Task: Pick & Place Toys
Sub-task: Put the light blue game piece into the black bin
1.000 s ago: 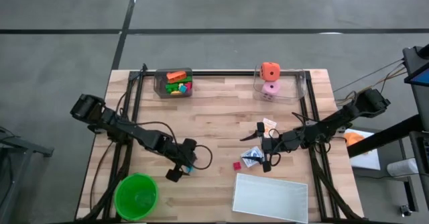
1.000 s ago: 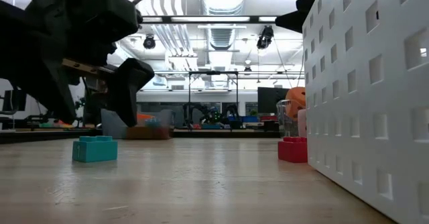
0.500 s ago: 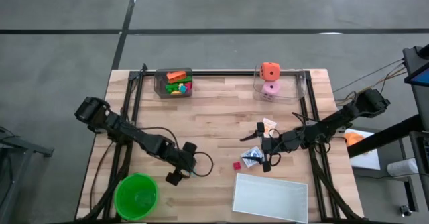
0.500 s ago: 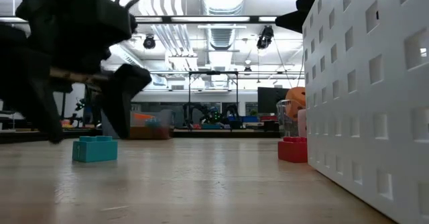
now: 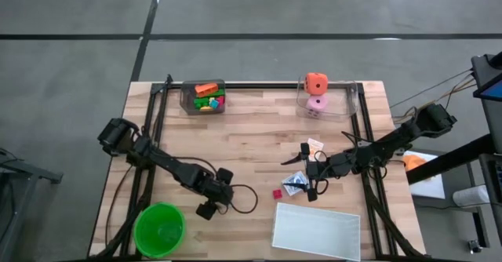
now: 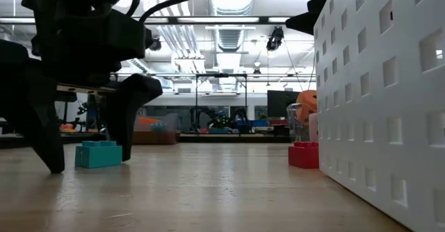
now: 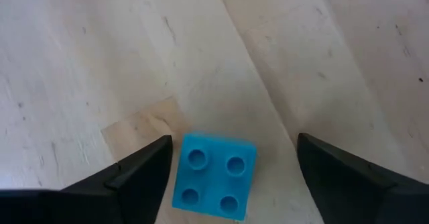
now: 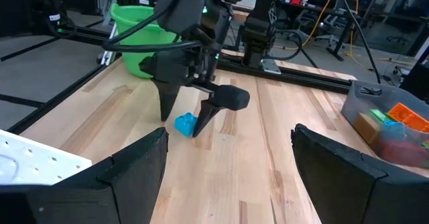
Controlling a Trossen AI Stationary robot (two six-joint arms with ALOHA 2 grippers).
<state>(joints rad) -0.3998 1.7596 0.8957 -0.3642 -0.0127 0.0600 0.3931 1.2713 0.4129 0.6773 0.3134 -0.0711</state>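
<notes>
Target toy: small teal four-stud plastic brick (image 7: 214,176), flat on the wooden tabletop (image 5: 259,136), studs up, near the round green bowl (image 5: 159,229).
Left end effector: (image 7: 231,158) lowered over the brick, fingers spread wide with one on each side of it; they reach down to about the tabletop and hold nothing.
Step in hand: by my reading, the grasp is lined up but not closed.
Fit: in the left wrist view the brick sits closer to one finger (image 7: 141,170) than to the other and is turned slightly against the line between them.
Risk, off-centre closing: the nearer finger would likely meet the brick first and push it along the wood, or twist it out.
Risk, height: if the tips scrape the tabletop as they close, the light brick could skid or pop free.
Right end effector: (image 5: 312,177) waits over the right half of the tabletop, fingers wide apart in its own wrist view, nothing held.
Nearby toys: small red plastic brick (image 5: 277,193) lies just beside the white perforated rectangular tray (image 5: 317,231).
Farther off: clear bin of mixed colourful pieces (image 5: 204,97) and a second clear bin with an orange cube (image 5: 316,82) over a pink piece (image 5: 317,103) at the far edge.
</notes>
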